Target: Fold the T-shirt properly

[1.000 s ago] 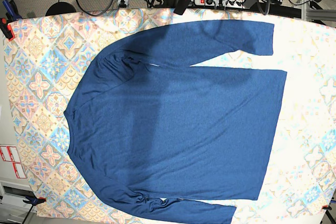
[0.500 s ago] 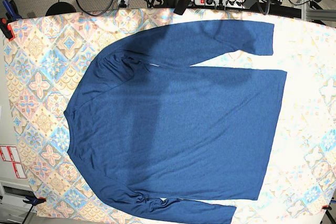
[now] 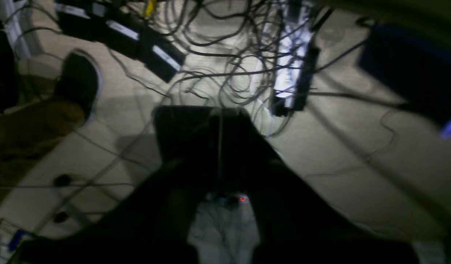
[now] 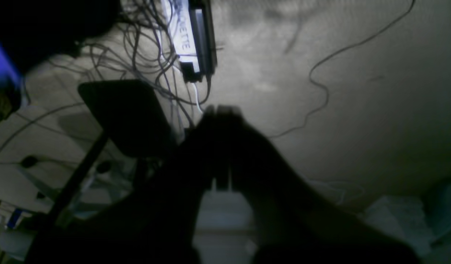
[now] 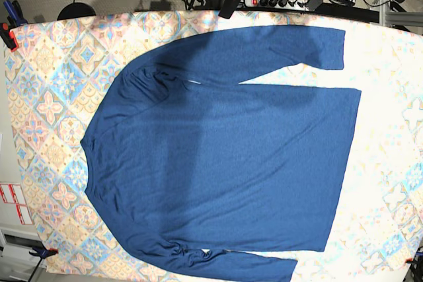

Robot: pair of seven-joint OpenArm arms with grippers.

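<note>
Soft, limp T-shirt [image 5: 225, 156] spread flat on tablecloth [image 5: 46, 97], best pinched at sleeve cuffs or hem corners; left gripper [image 3: 220, 117] and right gripper [image 4: 221, 112] both closed, empty.

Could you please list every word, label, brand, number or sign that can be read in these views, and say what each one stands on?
"...OETTE": end of a word on the white power strip lying on the floor in the right wrist view; its first letters are blurred.
Red-and-white stickers at the left edge of the base view: print too small to read.
T-shirt: plain, no print.
Tablecloth: tile pattern only, no text.
Left wrist view: nothing legible.
</note>
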